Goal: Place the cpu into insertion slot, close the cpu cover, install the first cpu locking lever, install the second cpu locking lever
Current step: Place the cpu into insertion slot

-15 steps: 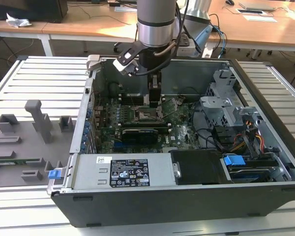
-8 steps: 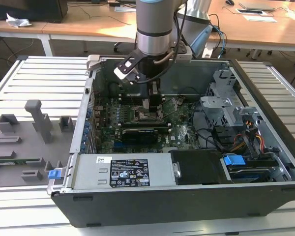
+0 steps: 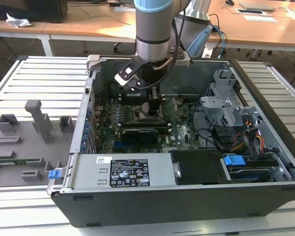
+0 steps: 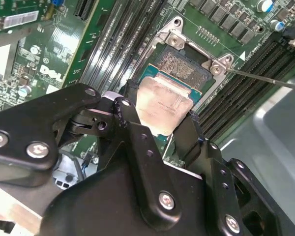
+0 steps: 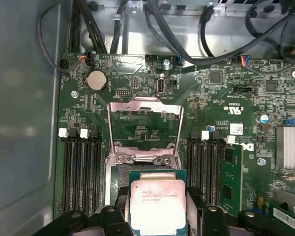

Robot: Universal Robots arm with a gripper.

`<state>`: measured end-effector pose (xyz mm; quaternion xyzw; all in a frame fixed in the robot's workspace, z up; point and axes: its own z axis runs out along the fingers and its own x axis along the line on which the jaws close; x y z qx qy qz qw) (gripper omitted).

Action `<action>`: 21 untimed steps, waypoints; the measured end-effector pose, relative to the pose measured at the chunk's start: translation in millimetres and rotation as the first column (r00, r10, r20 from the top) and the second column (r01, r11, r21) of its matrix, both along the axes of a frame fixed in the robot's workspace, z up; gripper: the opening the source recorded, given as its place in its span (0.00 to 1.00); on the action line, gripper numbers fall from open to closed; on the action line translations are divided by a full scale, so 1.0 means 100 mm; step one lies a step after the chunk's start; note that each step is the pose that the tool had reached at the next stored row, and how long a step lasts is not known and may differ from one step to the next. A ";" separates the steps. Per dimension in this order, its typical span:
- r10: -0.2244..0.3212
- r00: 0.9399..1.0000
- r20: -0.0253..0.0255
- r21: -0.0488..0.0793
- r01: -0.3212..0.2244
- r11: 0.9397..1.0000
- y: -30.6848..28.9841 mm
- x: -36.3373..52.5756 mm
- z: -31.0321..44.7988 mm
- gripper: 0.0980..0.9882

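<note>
Over the motherboard, the gripper is clamped onto the cpu by its edges. The chip hangs partly over the insertion slot, cpu cover flipped open. Probably best to square the corners and lower it flat, no sliding on pins. Reddish print on top, unreadable.

The cpu, its sides behind fingers, hides part of the insertion slot.
</note>
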<state>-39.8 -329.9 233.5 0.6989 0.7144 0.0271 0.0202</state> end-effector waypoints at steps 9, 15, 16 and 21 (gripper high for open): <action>-0.005 1.000 -0.004 -0.005 0.005 1.000 0.041 -0.042 -0.157 0.50; -0.011 1.000 -0.006 -0.007 0.011 1.000 0.078 -0.056 -0.220 0.50; -0.013 1.000 -0.006 -0.007 0.013 1.000 0.087 -0.057 -0.230 0.50; -0.021 1.000 -0.008 -0.007 0.021 1.000 0.116 -0.061 -0.285 0.50</action>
